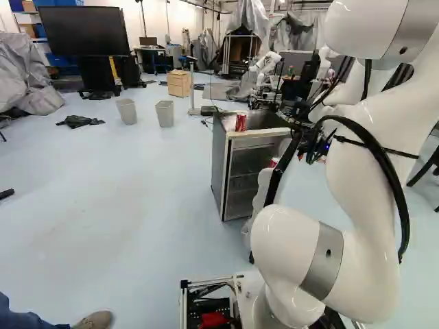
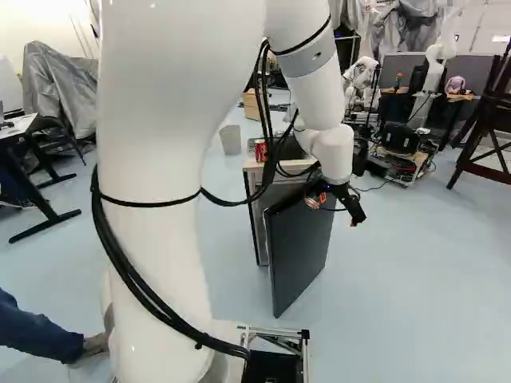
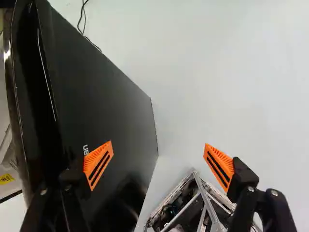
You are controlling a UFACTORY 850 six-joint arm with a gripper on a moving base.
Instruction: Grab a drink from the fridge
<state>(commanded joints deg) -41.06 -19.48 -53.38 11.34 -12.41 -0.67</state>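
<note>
Gripper [image 3: 159, 166]: fingers wide apart, outside the open door [image 2: 299, 251]
Near can [image 1: 275, 162]: apparently just across that door
Top can [image 2: 260, 150]: farther, on the fridge [image 1: 218, 164]
Next reach: probably over the door's edge

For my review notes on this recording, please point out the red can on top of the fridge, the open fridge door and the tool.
Red can [image 1: 241, 123]: left base view, middle of its side.
Fridge door [image 2: 300, 249]: right base view, its broad dark face.
Tool [image 3: 158, 147]: wrist view, midway between its open fingertips.
</note>
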